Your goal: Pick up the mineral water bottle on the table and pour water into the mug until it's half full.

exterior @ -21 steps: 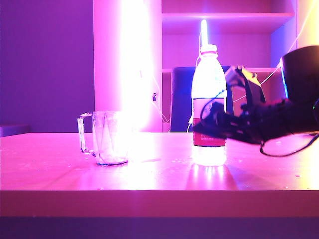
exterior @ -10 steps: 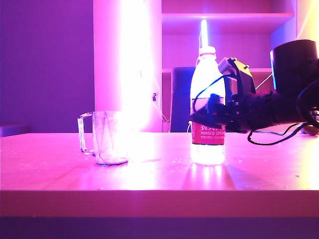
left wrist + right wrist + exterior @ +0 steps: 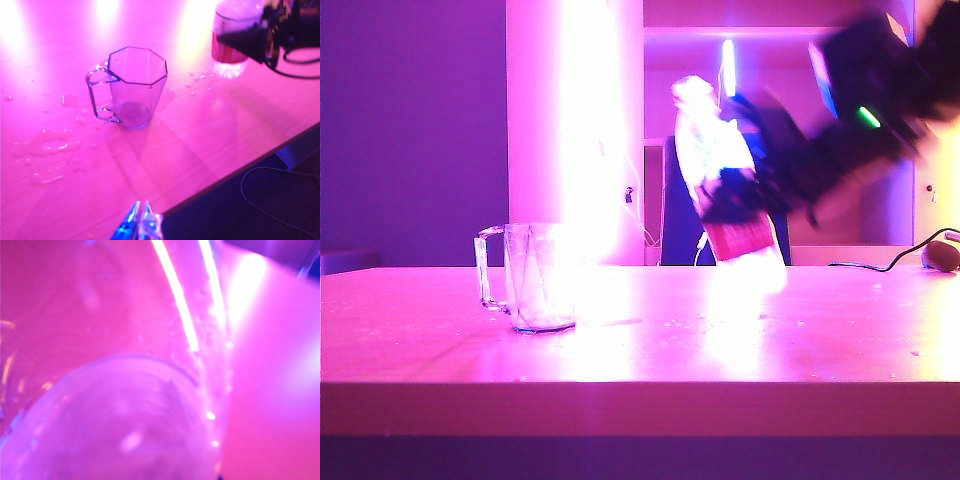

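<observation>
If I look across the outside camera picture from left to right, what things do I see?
The mug on the table → the mineral water bottle, lifted and tilted → the right claw gripping it, its dark arm reaching off to the right.

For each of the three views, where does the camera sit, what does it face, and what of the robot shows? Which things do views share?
Exterior view: low at the table front edge, facing across; the right gripper lifts the tilted mineral water bottle right of the mug.
Left wrist view: above, looking down at the mug; the left gripper tips show shut, hovering near the table edge.
Right wrist view: pressed against the bottle; no fingers visible.
Shared: mug in two views, bottle in all three.
</observation>
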Robot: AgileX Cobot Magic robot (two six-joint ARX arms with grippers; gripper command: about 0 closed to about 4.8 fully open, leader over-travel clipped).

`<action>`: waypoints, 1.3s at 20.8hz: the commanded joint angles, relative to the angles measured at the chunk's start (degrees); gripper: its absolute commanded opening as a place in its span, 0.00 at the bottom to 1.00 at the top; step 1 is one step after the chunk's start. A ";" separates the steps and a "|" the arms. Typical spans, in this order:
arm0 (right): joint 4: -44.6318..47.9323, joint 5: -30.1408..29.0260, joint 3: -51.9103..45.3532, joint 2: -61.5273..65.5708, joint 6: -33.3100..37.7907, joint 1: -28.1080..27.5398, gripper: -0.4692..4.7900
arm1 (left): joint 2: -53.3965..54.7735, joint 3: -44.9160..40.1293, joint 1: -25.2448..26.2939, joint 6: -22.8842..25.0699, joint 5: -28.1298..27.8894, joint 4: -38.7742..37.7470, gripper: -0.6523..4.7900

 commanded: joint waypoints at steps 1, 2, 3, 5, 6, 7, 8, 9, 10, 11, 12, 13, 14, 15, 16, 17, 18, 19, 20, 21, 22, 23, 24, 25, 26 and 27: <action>-14.86 11.87 8.09 -0.24 -16.59 4.74 0.54 | -0.07 0.26 0.00 0.20 -4.11 3.34 0.11; -17.46 17.31 10.27 -0.13 -22.80 7.08 0.54 | -0.07 0.26 0.00 0.20 -4.83 4.02 0.11; -17.55 19.65 10.88 0.02 -25.27 7.89 0.54 | -0.07 0.26 0.00 0.17 -4.83 4.35 0.11; -17.66 27.58 12.52 0.26 -31.12 10.14 0.54 | -0.07 0.28 0.00 0.13 -4.76 4.83 0.11; -17.86 30.82 13.42 0.59 -34.25 10.97 0.54 | -0.07 0.26 0.00 -0.28 -4.57 5.05 0.11; -17.99 33.03 13.99 0.92 -35.95 11.37 0.54 | -0.09 0.28 0.00 -0.28 -4.57 5.09 0.11; -17.99 36.63 15.12 1.57 -39.12 12.04 0.54 | -0.22 0.28 0.00 -0.46 -4.28 5.29 0.11; -18.03 37.75 15.65 1.86 -40.61 12.37 0.54 | -0.28 0.28 0.00 -0.46 -4.13 5.46 0.11; -17.90 39.04 16.63 2.51 -43.30 12.79 0.54 | -0.39 0.28 0.00 -0.46 -4.13 5.77 0.11; -18.08 39.69 17.03 2.69 -44.26 12.83 0.54 | -0.42 0.28 0.00 -0.48 -4.13 5.97 0.11; -18.05 41.44 17.86 3.37 -46.29 13.57 0.54 | -0.48 0.28 -0.02 -0.48 -4.13 6.21 0.11; -18.08 42.42 18.23 3.56 -47.36 13.70 0.54 | -0.50 0.28 -0.02 -0.48 -4.15 6.21 0.11; -18.08 44.78 19.19 4.33 -49.81 14.12 0.54 | -0.66 0.28 -0.02 -0.48 -4.15 6.19 0.11; -17.99 45.72 19.76 4.70 -51.32 14.53 0.54 | -0.72 0.28 -0.04 -0.48 -4.15 6.14 0.11; -17.86 45.70 19.93 4.79 -51.98 14.67 0.54 | -0.74 0.28 -0.04 -0.48 -4.15 6.12 0.11; -17.40 45.72 19.96 4.79 -52.50 14.91 0.54 | -0.74 0.26 -0.02 -0.46 -4.15 6.12 0.11; -17.11 45.90 19.96 4.79 -54.38 15.45 0.54 | -0.74 0.28 -0.02 -0.46 -4.15 6.12 0.11; -17.16 46.29 19.96 4.79 -55.47 15.65 0.54 | -0.72 0.26 -0.02 -0.46 -4.15 6.12 0.11; -17.16 46.77 19.96 4.79 -57.20 15.74 0.54 | -0.72 0.26 -0.02 -0.46 -4.17 6.14 0.11; -17.18 46.82 19.96 4.79 -58.03 16.00 0.54 | -0.72 0.28 -0.02 -0.44 -4.17 6.14 0.11; -16.94 47.06 19.96 4.79 -59.08 16.28 0.54 | -0.72 0.28 -0.02 -0.44 -4.17 6.12 0.11; -16.72 47.58 19.96 4.79 -60.02 16.35 0.54 | -0.72 0.26 -0.02 -0.44 -4.17 6.12 0.11; -16.81 47.76 19.96 4.79 -61.20 16.37 0.54 | -0.72 0.26 0.00 -0.44 -4.15 6.12 0.11; -16.83 47.87 19.98 4.79 -61.29 16.41 0.54 | -0.72 0.26 -0.02 -0.44 -4.17 6.08 0.11; -16.83 48.26 19.96 4.79 -62.53 16.44 0.54 | -0.72 0.26 -0.02 -0.44 -4.17 6.08 0.11; -16.74 49.00 19.98 4.79 -63.28 16.46 0.54 | -0.72 0.26 0.00 -0.44 -4.17 6.10 0.11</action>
